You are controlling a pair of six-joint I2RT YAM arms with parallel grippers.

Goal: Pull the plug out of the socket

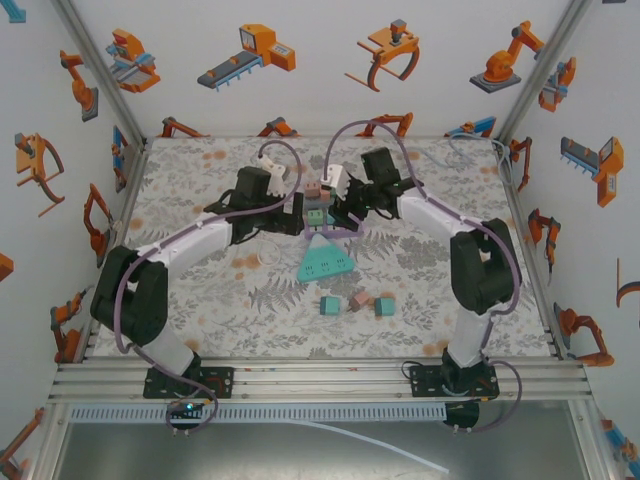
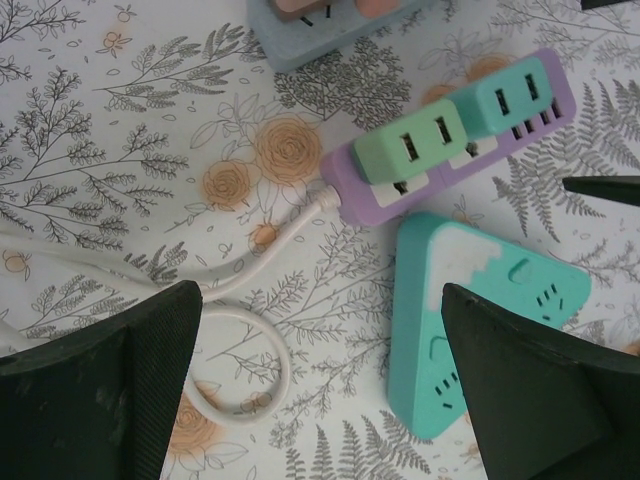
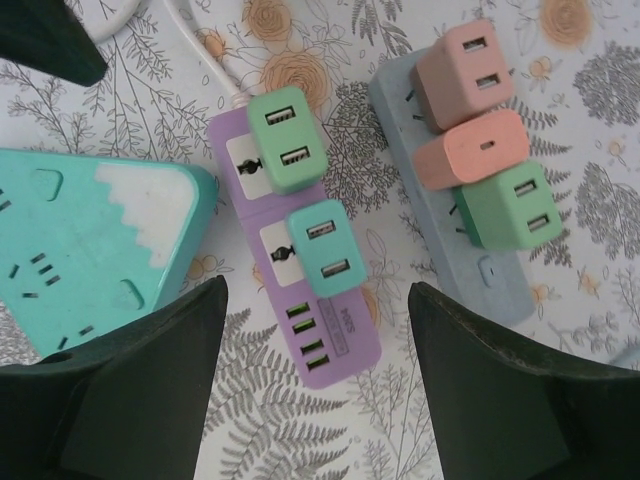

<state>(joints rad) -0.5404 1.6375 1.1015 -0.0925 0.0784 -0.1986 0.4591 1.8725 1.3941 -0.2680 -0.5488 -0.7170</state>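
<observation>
- Pincers first: your left pincer [image 2: 320, 410] and right pincer [image 3: 315, 400] are both hanging with jaws spread wide, gripping nothing, over the middle of the table [image 1: 200, 330].
- You are looking at a purple strip [image 3: 335, 345] carrying a green plug [image 3: 285, 140] at the cord end and a teal plug [image 3: 325, 248] just beside it. Both are sitting fully seated.
- Nothing is pinning that strip down, so if you are pulling a plug up with one arm, the whole strip is likely coming up with it.
- These two plugs are sitting close together, so a wide grip is risking catching both, or clamping skewed and slipping off.
- A triangle socket [image 2: 460, 320] is lying just beside the strip on one side, and a grey strip [image 3: 500, 295] bearing three more plugs is lying on the other. A descending finger is risking nudging them or closing on the wrong plug.
- A cord [image 2: 284, 370] is looping below the left pincer and could be snagging a finger.
- Both wrists are crowding one spot in the top view, so the arms are risking bumping each other.
</observation>
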